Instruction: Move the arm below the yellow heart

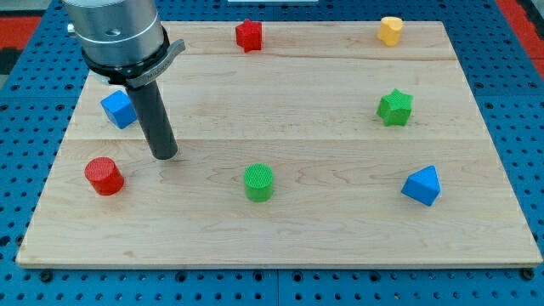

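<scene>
Robotics lab bench: wooden board (280, 229) on blue perforated mounting table (510, 102), industrial arm (115, 34) overhead.

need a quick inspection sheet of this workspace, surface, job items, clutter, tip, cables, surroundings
surface: pale wooden board, flat, blocks spread far apart.
job's things: yellow heart near the view's top right corner of the board, with bare board beneath it; not touched.
clutter: red star at top centre; blue cube at left; red cylinder at lower left; green cylinder at bottom centre; green star at right; blue pyramid-like block at lower right.
grippers: none; my tip rests on the board at left, between the blue cube and the red cylinder, far from the yellow heart.
cables: nothing seen.
surroundings: blue perforated table around the board.
</scene>
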### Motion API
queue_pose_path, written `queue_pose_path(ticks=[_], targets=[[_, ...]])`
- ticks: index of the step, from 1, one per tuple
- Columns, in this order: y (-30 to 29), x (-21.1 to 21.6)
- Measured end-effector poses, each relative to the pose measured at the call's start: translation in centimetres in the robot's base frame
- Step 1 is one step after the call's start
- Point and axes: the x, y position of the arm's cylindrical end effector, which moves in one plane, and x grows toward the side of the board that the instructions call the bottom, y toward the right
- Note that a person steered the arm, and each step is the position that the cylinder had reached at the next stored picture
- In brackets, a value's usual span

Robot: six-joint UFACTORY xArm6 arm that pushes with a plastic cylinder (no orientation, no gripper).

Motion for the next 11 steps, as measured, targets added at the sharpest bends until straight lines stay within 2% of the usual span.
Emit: queue_pose_path(ticks=[2, 3, 4, 5, 7, 8, 10, 11], targets=[[1.3, 0.2], [3.1, -1.8], [8.4, -4.0], [11.7, -3.2], [11.8, -2.6], [14.9, -2.7], [13.6, -10.1], [13.6, -12.0]])
